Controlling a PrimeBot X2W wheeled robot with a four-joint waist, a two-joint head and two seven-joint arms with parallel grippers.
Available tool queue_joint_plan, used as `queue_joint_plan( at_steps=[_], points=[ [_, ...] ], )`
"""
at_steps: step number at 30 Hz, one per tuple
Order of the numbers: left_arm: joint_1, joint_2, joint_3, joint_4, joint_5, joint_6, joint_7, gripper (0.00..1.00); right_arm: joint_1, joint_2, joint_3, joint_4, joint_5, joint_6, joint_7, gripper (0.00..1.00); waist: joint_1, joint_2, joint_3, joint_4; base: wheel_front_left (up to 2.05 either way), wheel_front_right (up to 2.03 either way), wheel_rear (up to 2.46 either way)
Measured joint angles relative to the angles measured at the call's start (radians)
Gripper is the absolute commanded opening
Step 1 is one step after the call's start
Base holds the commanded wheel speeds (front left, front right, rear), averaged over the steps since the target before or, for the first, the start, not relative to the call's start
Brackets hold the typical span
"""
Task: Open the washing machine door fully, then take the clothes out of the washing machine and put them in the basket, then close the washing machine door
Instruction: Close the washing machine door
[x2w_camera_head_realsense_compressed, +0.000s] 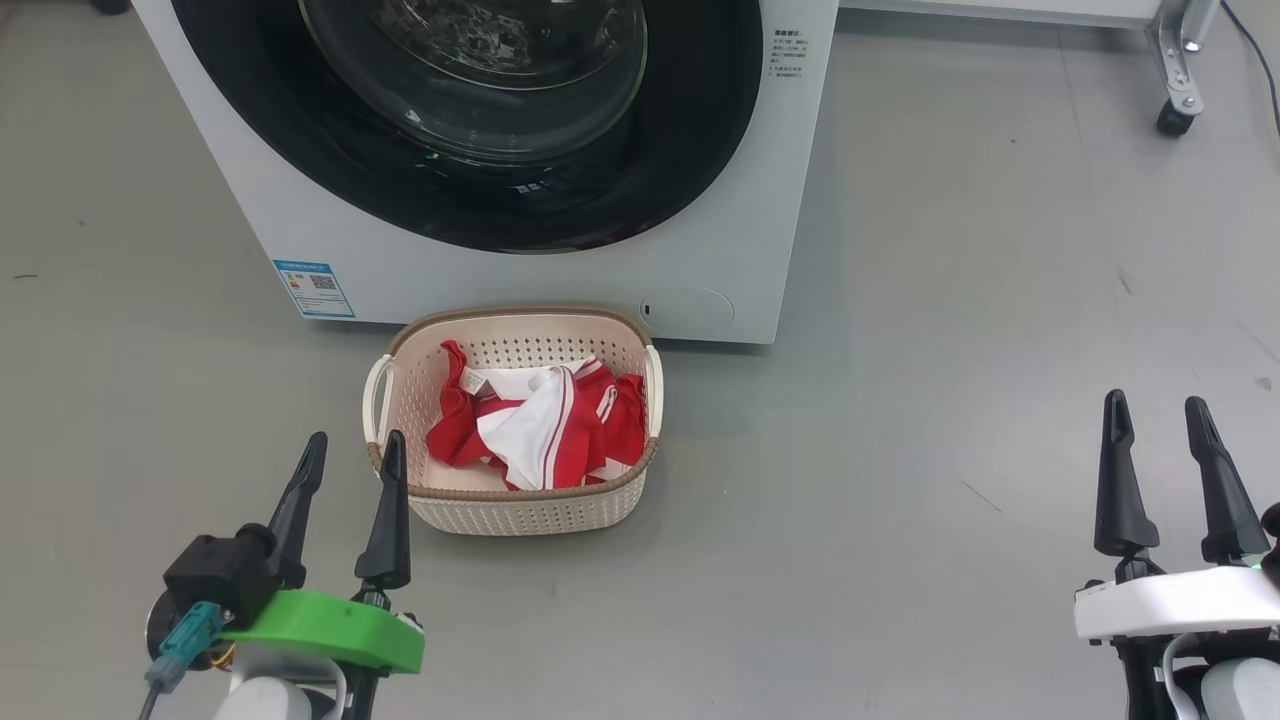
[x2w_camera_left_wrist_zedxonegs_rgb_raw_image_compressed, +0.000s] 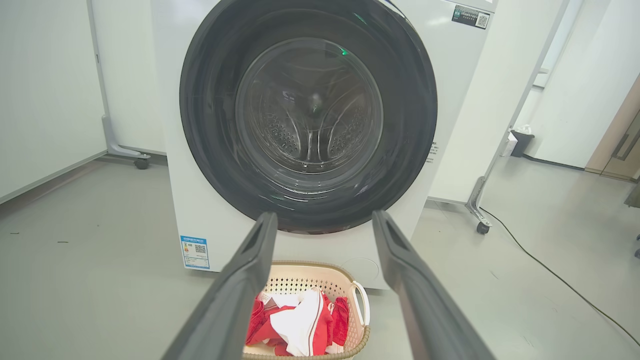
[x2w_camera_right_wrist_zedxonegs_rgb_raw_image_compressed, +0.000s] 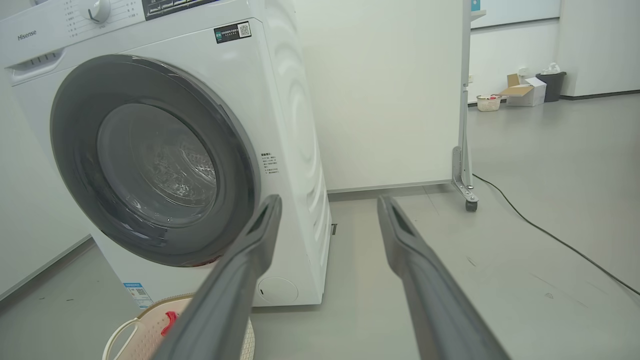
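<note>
Door (x2w_camera_head_realsense_compressed: 480, 120) sits shut on the washer (x2w_camera_head_realsense_compressed: 700, 260), clothes (x2w_camera_head_realsense_compressed: 540, 430) piled in the basket (x2w_camera_head_realsense_compressed: 520, 512) right in front, left gripper (x2w_camera_head_realsense_compressed: 355, 440) and right gripper (x2w_camera_head_realsense_compressed: 1154, 400) both spread wide, gripping nothing.

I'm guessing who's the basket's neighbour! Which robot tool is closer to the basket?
Left. The left tool is close beside the left side of the basket, near its front corner. The right tool is far off to the basket's right.
</note>
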Motion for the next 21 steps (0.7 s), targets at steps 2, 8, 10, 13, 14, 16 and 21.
queue_joint_plan(
  at_steps=[2,8,10,13,14,16,21],
  points=[
    [0.0,0.0,-0.001,0.0,0.0,0.0,0.0,1.0,0.004,0.003,-0.004,0.0,0.0,0.003,0.0,1.0,0.0,0.0,0.0,0.0,0.0,0.0,0.0],
    [0.0,0.0,-0.001,0.001,0.007,0.0,0.0,1.0,0.013,0.016,-0.014,0.0,-0.01,0.018,0.0,1.0,0.0,0.0,0.0,0.0,0.0,0.0,0.0],
    [0.0,0.0,-0.001,0.001,0.007,0.0,0.0,1.0,0.013,0.019,-0.018,0.0,-0.012,0.021,0.0,1.0,0.0,0.0,0.0,0.0,0.0,0.0,0.0],
    [0.0,0.0,-0.001,0.001,0.007,0.0,0.0,1.0,0.014,0.025,-0.023,0.0,-0.018,0.027,0.0,1.0,0.0,0.0,-0.001,0.0,0.0,0.0,0.0],
    [0.0,0.0,0.0,0.001,0.007,0.0,0.0,1.0,0.014,0.027,-0.025,0.0,-0.018,0.029,0.0,1.0,0.0,0.0,-0.001,0.001,0.0,0.0,0.0],
    [0.0,0.0,0.0,0.001,0.009,0.0,0.0,1.0,0.014,0.03,-0.028,0.0,-0.019,0.035,0.0,1.0,0.0,0.0,-0.002,0.001,0.0,0.0,0.0],
    [0.001,0.0,0.0,0.001,0.011,0.0,0.0,1.0,0.015,0.036,-0.037,0.003,-0.027,0.044,0.0,1.0,0.0,0.0,-0.005,0.002,0.0,0.0,0.0]
  ],
)
